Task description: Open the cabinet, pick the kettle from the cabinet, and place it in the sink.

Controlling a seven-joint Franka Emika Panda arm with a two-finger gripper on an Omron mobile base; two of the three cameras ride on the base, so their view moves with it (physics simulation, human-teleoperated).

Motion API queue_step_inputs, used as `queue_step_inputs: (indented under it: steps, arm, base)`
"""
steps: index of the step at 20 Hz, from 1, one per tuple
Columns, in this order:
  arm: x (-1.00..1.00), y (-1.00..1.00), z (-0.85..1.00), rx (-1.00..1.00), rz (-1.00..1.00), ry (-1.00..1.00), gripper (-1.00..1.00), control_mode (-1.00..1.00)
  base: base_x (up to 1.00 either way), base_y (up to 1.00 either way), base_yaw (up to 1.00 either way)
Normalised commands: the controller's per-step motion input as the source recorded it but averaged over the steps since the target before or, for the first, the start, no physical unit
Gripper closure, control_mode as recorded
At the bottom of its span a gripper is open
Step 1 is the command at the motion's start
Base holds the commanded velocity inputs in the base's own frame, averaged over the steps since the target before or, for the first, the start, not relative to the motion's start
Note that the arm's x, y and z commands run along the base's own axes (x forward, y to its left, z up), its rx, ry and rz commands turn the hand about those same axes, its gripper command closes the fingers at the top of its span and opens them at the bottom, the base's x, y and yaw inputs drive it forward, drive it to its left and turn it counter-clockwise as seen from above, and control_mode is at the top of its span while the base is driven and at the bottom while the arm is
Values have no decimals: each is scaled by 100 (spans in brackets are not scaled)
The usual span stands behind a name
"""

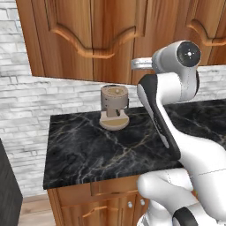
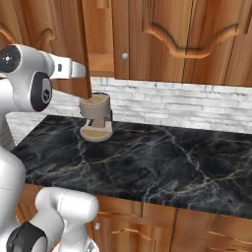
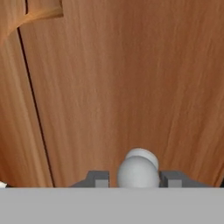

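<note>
The cabinet point(image 1: 88, 31) of reddish-brown wood hangs above the counter. In the right base view its left door point(image 2: 59, 44) stands swung partly outward, and a strip of wooden shelf point(image 2: 101, 64) shows behind it. My gripper point(image 3: 135, 179) is up against that door, shut on its round silver knob point(image 3: 138, 168), which sits between the two dark fingertips point(image 3: 98, 179). In the left base view the white wrist point(image 1: 142, 64) reaches to the door's lower edge. The kettle is hidden. The sink is out of view.
A tan cylindrical coffee machine point(image 1: 114, 106) point(image 2: 96, 118) stands at the back of the black marble counter point(image 1: 110, 150) point(image 2: 162, 157), just under the open door. The neighbouring door has its own knob point(image 2: 125, 56). Base cabinets with drawers sit below.
</note>
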Motion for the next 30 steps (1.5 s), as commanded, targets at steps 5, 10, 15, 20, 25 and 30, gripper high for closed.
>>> queue_step_inputs:
  steps: [5,10,15,20,25,30]
  arm:
    - [-35,40,0,-8,-4,0,100,-100]
    - [-33,41,0,-6,-5,-1,100,-100]
    - [-33,42,0,-6,-6,-2,100,-100]
    - [-32,41,0,-6,-5,-1,100,-100]
    - [-31,43,0,-7,-6,-2,100,-100]
    - [-27,47,1,-6,-7,0,100,-100]
  base:
    - [0,0,0]
    - [0,0,0]
    - [0,0,0]
    - [0,0,0]
    - [0,0,0]
    - [0,0,0]
